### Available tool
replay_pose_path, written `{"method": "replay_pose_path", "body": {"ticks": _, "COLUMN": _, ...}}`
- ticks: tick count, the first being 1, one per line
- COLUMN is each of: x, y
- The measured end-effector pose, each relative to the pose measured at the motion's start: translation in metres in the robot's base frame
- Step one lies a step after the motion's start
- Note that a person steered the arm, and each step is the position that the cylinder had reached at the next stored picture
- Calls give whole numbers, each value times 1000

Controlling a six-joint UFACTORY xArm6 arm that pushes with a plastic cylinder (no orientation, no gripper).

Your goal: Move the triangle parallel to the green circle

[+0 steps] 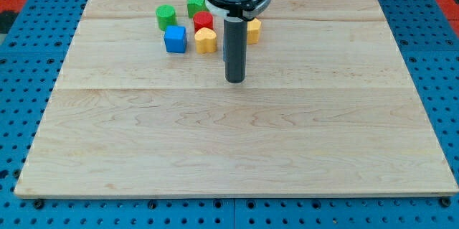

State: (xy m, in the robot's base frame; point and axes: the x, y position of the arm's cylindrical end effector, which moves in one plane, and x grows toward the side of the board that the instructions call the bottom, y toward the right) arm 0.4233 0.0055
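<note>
Wooden board [237, 143], from the view's left: green circle [166, 17]; blue cube [175, 39]; green block [196, 3]; red block [204, 21]; yellow heart [206, 40]; my tip [235, 80], gripperless rod, touching no block; yellow block [253, 30], half hidden; triangle: cannot tell which

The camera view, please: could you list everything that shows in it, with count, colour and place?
Cylinder block: one, green, top left of the cluster.
Green block: one, shape unclear, by the board's top edge.
Red block: one, shape unclear, mid-cluster.
Cube: one, blue, cluster's lower left.
Heart block: one, yellow, right of the cube.
Yellow block: one, partly hidden behind the rod.
Board: one, pale wood.
Pegboard table: blue, around the board.
My tip: below and right of the cluster, touching no block.
</note>
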Motion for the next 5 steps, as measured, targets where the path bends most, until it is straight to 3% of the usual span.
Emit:
{"method": "replay_pose_path", "body": {"ticks": 3, "x": 3, "y": 1}}
{"method": "replay_pose_path", "body": {"ticks": 5, "x": -37, "y": 42}}
